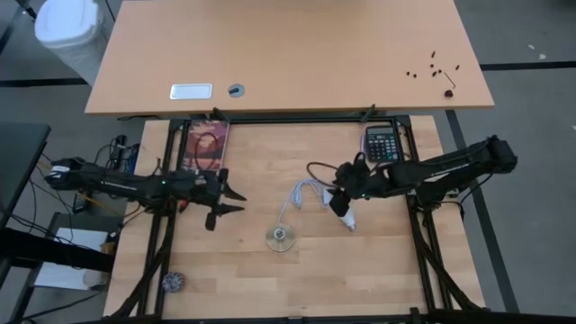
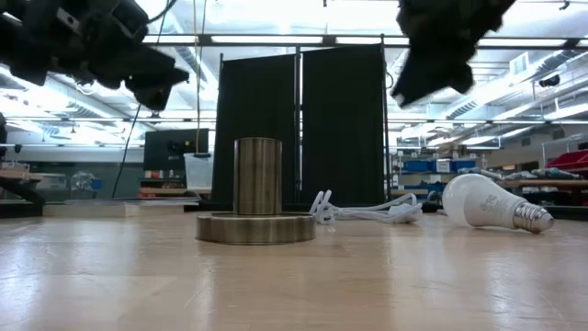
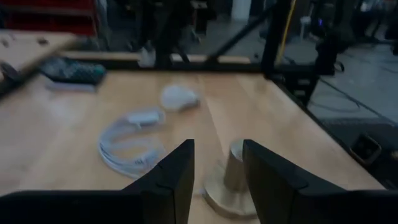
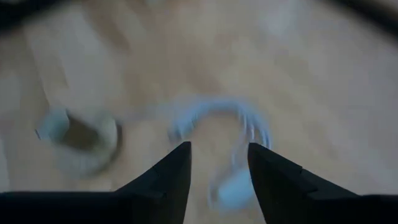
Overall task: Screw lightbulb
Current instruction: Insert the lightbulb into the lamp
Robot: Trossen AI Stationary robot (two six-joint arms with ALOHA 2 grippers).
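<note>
Lightbulb (image 1: pixel 348 219) lies on its side on wooden table (image 1: pixel 378 270), right of centre, screw base pointing toward right edge in low view. Socket (image 1: pixel 281 238) stands near table centre, white cord (image 1: pixel 301 193) coiled between it and bulb. Right gripper (image 1: pixel 338 202) hangs in air above bulb, fingers parted, nothing between them. Left gripper (image 1: pixel 225 200) hovers over left half of table, pointing at socket, fingers parted, empty. Calculator (image 1: pixel 382 142) at far right corner.
</note>
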